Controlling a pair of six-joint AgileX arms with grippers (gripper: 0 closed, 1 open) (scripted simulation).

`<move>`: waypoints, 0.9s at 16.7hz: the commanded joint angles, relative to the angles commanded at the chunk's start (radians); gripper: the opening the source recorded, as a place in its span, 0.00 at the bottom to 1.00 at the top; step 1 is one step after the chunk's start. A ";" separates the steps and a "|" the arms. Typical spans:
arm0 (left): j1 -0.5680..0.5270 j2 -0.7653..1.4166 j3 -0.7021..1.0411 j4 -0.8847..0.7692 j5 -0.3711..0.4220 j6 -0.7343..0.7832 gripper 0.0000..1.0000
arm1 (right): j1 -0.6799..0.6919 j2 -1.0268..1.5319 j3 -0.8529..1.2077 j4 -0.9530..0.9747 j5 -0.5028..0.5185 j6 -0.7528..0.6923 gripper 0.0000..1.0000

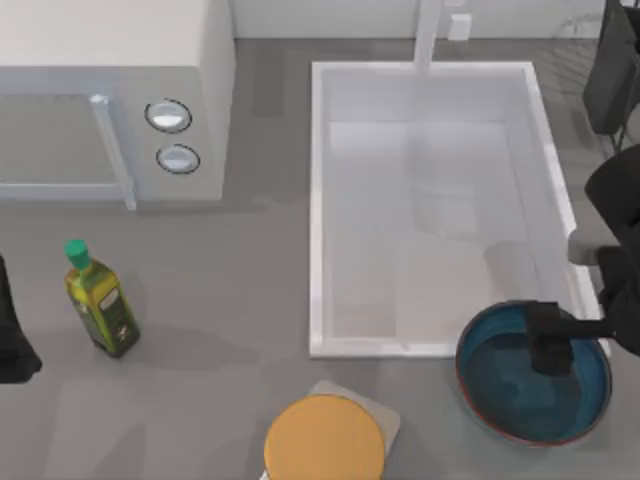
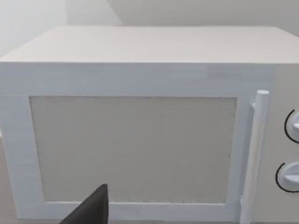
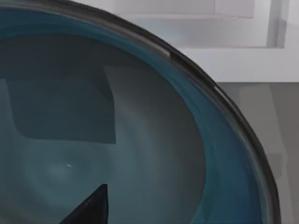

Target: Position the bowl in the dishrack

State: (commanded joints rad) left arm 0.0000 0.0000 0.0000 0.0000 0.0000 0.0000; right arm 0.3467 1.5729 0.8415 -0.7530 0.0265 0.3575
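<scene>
My right arm [image 1: 615, 210] is matte black and blocky, with a pale grey band at one segment. My fingers [image 3: 88, 207] show as dark, pointed wedges.

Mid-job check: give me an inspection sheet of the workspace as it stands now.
Surface: grey table.
Job's things: bowl upright on the table at the sink's near right corner; dishrack at far right.
Clutter: oil bottle at left; orange disc on a pale pad at the near edge.
Grippers: right gripper over the bowl's inside; left arm parked at the left edge.
Cables: nothing seen.
Surroundings: microwave far left; white sink centre.
</scene>
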 joint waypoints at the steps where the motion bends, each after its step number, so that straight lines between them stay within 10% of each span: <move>1: 0.000 0.000 0.000 0.000 0.000 0.000 1.00 | 0.000 0.014 -0.019 0.030 0.000 0.000 1.00; 6: 0.000 0.000 0.000 0.000 0.000 0.000 1.00 | 0.000 0.027 -0.039 0.058 0.000 0.000 1.00; 15: 0.000 0.000 0.000 0.000 0.000 0.000 1.00 | 0.000 0.027 -0.039 0.058 0.000 0.000 0.32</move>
State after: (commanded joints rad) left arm 0.0000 0.0000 0.0000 0.0000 0.0000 0.0000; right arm 0.3465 1.6000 0.8027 -0.6951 0.0265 0.3579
